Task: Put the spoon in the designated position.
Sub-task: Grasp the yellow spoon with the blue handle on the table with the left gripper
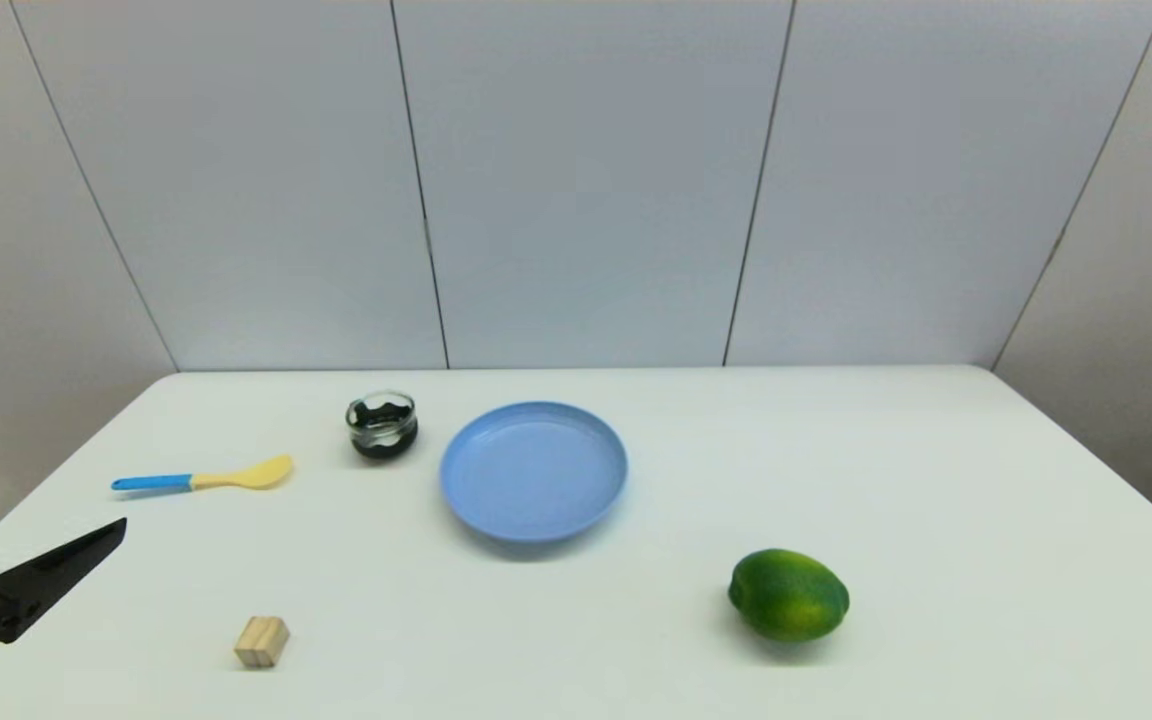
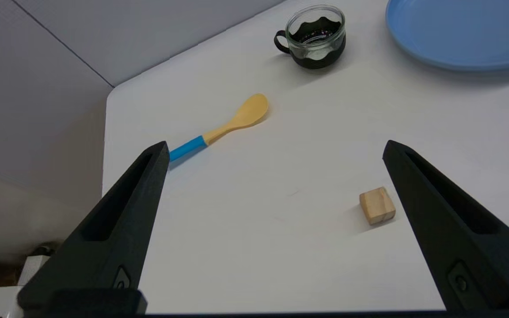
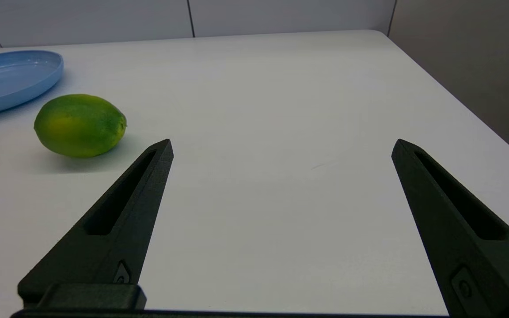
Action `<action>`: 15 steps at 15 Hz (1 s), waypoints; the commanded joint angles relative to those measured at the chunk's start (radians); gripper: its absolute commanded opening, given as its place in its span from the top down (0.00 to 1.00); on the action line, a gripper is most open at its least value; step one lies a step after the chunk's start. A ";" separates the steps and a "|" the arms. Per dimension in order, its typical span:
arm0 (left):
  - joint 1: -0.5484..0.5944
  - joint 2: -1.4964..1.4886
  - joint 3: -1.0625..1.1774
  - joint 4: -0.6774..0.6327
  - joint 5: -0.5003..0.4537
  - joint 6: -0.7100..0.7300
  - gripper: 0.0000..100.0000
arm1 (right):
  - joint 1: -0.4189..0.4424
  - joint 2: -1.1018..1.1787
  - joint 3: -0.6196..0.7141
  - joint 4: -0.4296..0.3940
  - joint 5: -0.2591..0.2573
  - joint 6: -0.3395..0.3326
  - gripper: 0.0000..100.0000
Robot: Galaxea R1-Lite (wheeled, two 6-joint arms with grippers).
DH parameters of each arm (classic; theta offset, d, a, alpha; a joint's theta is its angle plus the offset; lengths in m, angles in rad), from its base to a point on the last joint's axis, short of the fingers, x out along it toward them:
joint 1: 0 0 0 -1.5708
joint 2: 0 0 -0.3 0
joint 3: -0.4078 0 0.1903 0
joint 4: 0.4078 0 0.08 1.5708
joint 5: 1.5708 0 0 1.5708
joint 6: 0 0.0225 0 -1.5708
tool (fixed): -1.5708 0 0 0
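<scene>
Lying flat, the spoon (image 1: 202, 480) sits ahead of the wide-open, empty left end effector (image 1: 41, 515).

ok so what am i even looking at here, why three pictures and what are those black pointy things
It is one moment seen by three cameras on a two-armed robot at a white table. The wide picture comes from its head; the other two come from cameras on its wrists. The black spikes are the jaws of each arm's grasping part, seen from behind. The left gripper and the right gripper are both open and hold nothing.

On the table lie a spoon with a blue handle, a small glass cup, a blue plate, a green lime and a wooden block. The spoon lies untouched, beyond the left gripper.
</scene>
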 commanded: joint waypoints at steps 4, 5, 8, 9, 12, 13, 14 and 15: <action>0.124 0.135 -0.084 0.085 -0.208 0.110 0.00 | 0.000 0.001 0.000 0.000 0.000 0.000 0.00; 0.167 0.169 -0.097 0.086 -0.294 0.154 0.00 | 0.000 0.001 0.000 0.000 0.000 0.000 0.00; 0.236 0.238 -0.098 0.082 -0.401 0.210 0.00 | 0.000 0.001 0.000 0.000 0.000 0.000 0.00; 0.257 0.265 -0.100 0.083 -0.446 0.239 0.00 | 0.000 0.001 0.000 0.000 0.000 0.000 0.00; 0.350 0.411 -0.144 0.082 -0.604 0.355 0.00 | 0.000 0.001 0.000 0.000 0.000 0.000 0.00; 0.363 0.462 -0.179 0.082 -0.658 0.411 0.00 | 0.000 0.001 0.000 0.000 0.000 0.000 0.00; 0.377 0.511 -0.213 0.082 -0.713 0.466 0.00 | 0.000 0.001 0.000 0.000 0.000 0.000 0.00; 0.392 0.560 -0.239 0.083 -0.763 0.510 0.00 | 0.000 0.001 0.000 0.000 0.000 0.000 0.00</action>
